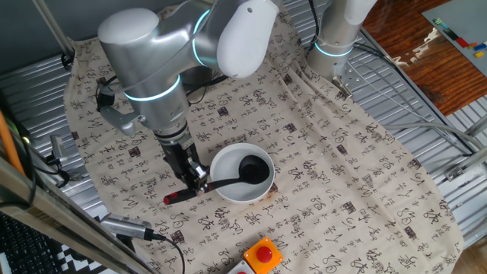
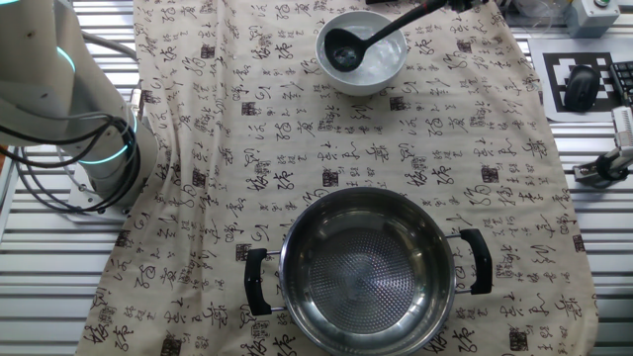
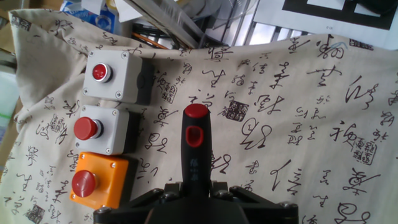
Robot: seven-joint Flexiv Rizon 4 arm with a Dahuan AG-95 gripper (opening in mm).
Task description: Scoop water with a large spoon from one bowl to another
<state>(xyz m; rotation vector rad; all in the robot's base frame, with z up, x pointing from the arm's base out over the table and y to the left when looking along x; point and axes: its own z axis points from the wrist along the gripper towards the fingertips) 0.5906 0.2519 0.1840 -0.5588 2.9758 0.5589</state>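
Large spoon (image 1: 242, 173), its handle pinched by the end effector (image 1: 199, 181) and its scoop sunk in the white bowl (image 1: 225, 190) near one desk edge, risks spilling if tilted before reaching the steel pot (image 2: 366, 265) opposite.

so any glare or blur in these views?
One fixed view: arm housing overexposed, ladle and bowl sharp. Other fixed view: soft reflections inside the pot, no blowout. Hand view: sharp on the handle, gripper base dark at the bottom edge.
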